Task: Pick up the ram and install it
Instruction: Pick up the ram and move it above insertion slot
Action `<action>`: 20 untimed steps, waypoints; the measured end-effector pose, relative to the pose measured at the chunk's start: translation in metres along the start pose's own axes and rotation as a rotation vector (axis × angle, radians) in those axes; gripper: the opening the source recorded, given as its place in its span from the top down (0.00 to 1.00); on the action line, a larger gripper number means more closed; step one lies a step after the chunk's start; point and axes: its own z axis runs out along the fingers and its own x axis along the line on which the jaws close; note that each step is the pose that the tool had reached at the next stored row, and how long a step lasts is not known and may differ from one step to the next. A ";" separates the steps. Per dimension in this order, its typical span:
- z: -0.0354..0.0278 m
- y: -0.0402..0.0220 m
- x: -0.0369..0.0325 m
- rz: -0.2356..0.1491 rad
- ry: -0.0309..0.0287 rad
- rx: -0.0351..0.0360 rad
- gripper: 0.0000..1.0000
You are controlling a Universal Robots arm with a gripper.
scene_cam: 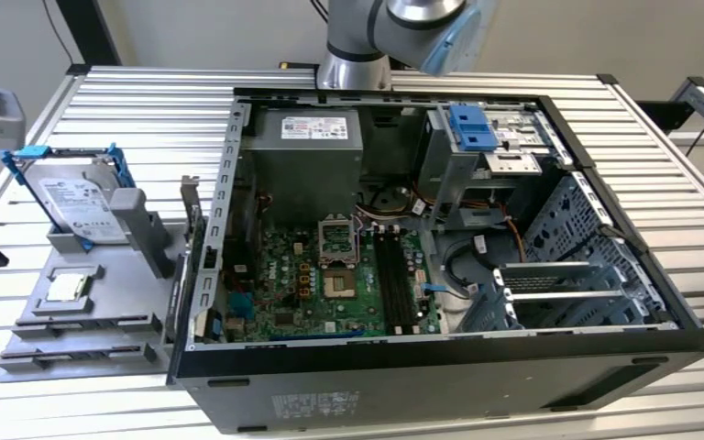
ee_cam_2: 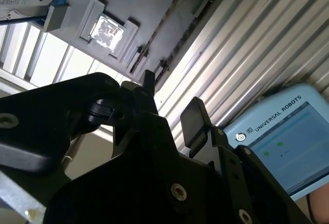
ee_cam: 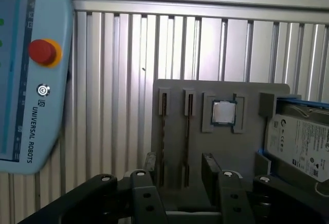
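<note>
The ram is in view; I can make it out in the holder. My gripper (ee_cam: 177,175) hangs open above the grey holder tray (ee_cam: 221,147), with nothing between its black fingers (ee_cam_2: 193,118). The tray's two long narrow slots (ee_cam: 163,126) lie just past the fingertips and each hold a thin ram stick. In the exterior view the open computer case (scene_cam: 645,339) lies on its side with the motherboard (scene_cam: 315,284) exposed. Its dark memory slots (scene_cam: 391,275) run beside the processor socket (scene_cam: 337,247). The arm (scene_cam: 383,27) rises at the back of the table.
On the tray (scene_cam: 34,353) stand a silver hard drive in a blue frame (scene_cam: 77,197) and a small square processor chip (scene_cam: 69,287). A pale blue teach pendant (ee_cam: 31,75) lies beside the tray on the ribbed metal table (scene_cam: 695,202).
</note>
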 end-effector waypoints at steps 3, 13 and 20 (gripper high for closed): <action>0.0047 0.0000 0.0001 0.000 0.0002 0.0000 0.00; 0.0227 0.0001 0.0007 0.000 0.0001 0.0014 0.00; 0.0348 0.0002 0.0010 0.000 0.0002 0.0022 0.00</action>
